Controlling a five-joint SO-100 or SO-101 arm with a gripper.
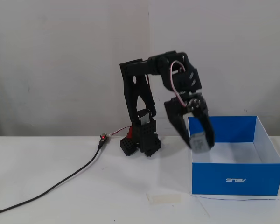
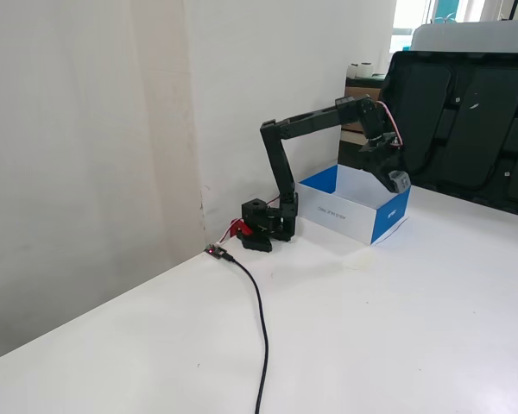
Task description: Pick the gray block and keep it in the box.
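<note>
We judge that the carrying step is in hand: the block is lifted and is being brought to the box, but it is not released yet. In a fixed view the end effector [image 1: 200,142] hangs at the left end of the box [image 1: 235,178], near the top edge of its front wall, and it pinches the gray block [image 1: 200,141] between its two fingers. In the other fixed view the gray block [image 2: 400,181] is in the air above the blue end wall of the box [image 2: 338,208], clear of the rim and not touching the tabletop [image 2: 397,336].

The next move, as we judge it, calls for carrying the block a little further over the white floor of the box, then lowering it and spreading the fingers. The risk is the left wall: the fingers are close to it, so a straight descent from here could strike the rim.

The block is small and pale gray, much smaller than the box. It is blurred in both fixed views, so we cannot read its faces. The box is bright blue and white outside, with small white lettering on the front, and blue and white inside.
</note>
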